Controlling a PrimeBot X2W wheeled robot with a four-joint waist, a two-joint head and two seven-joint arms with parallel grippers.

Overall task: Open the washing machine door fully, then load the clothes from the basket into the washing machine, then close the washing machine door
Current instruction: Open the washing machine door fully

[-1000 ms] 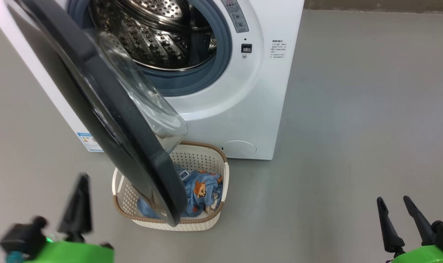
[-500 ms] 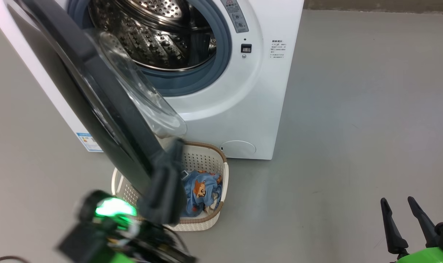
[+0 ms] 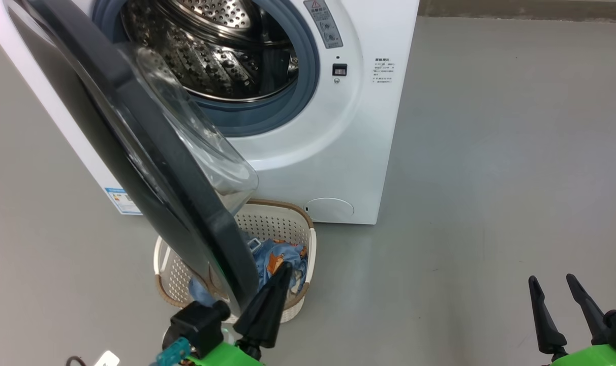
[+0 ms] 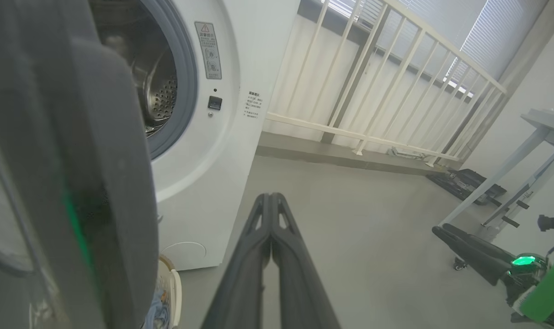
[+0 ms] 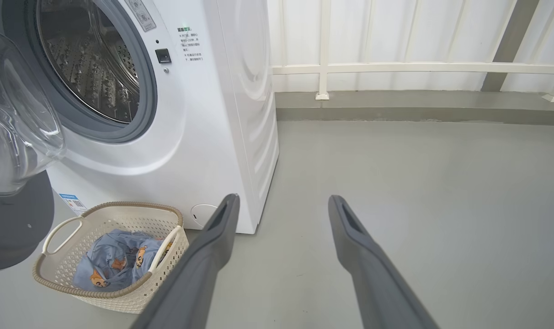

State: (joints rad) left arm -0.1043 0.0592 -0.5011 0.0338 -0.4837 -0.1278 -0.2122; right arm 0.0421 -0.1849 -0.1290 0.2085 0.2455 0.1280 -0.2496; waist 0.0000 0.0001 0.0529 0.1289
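The white washing machine [image 3: 338, 152] stands ahead with its steel drum [image 3: 221, 46] exposed. The washing machine door [image 3: 150, 152] hangs part-way open, its black rim edge-on to me and its glass dome [image 5: 16, 114] facing the drum. Below the door's lower edge sits the basket [image 3: 293, 223], holding the blue printed clothes [image 3: 277, 256]. My left gripper [image 3: 286, 265] is shut and empty, just right of the door's lower edge, in front of the basket. Low at the right, my right gripper [image 3: 551, 278] is open and empty. The door half hides the basket.
Bare grey floor [image 3: 491, 152] stretches to the right of the machine. A white railing [image 5: 396, 68] runs behind on a low kerb. In the left wrist view a pale table leg [image 4: 501, 178] and dark gear [image 4: 464, 183] stand on the floor at the right.
My left gripper has swung from the lower left, up by the door's edge, and now sits right of the door's lower edge. The head camera shifted slightly. The right gripper barely moved.
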